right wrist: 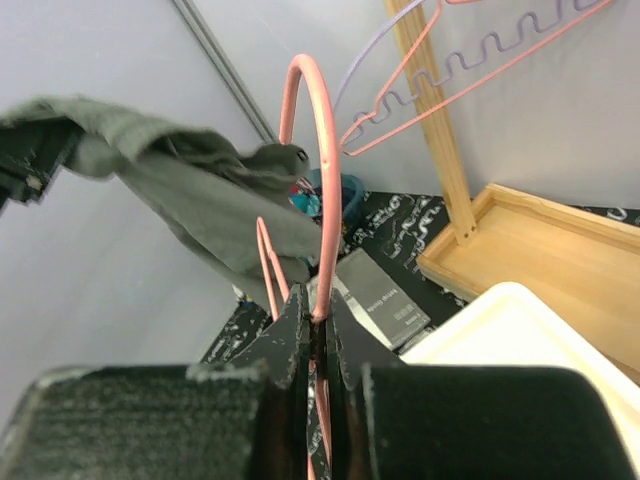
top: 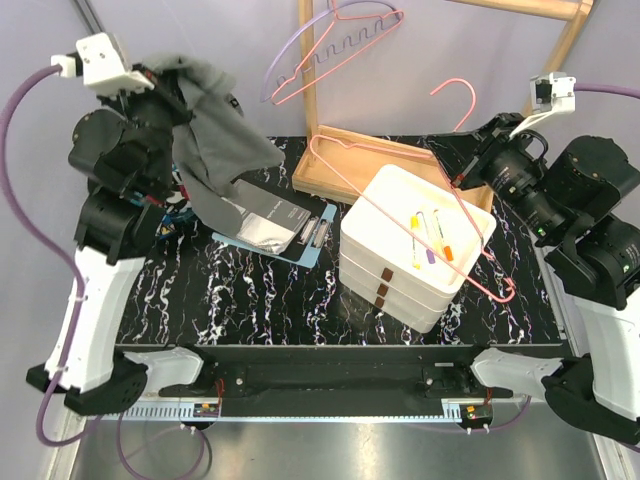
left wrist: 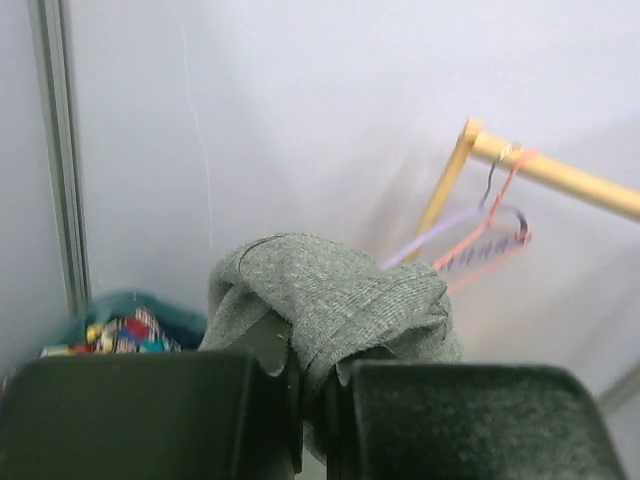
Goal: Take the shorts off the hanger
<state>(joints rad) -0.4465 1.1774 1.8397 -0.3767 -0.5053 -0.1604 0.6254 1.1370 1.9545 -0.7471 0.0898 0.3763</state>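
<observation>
Left pincer point(left wrist: 320, 405) on bunched, ribbed grey shorts point(left wrist: 335, 290)

No text can be read anywhere. The dark pack point(top: 285, 212) on the table point(top: 250, 295) carries a few lines of small white print, too small and blurred to make out in either the top view or the right wrist view. The white box point(top: 400, 200) has small yellow, purple and orange marker pens on top, with no letters visible on them
</observation>
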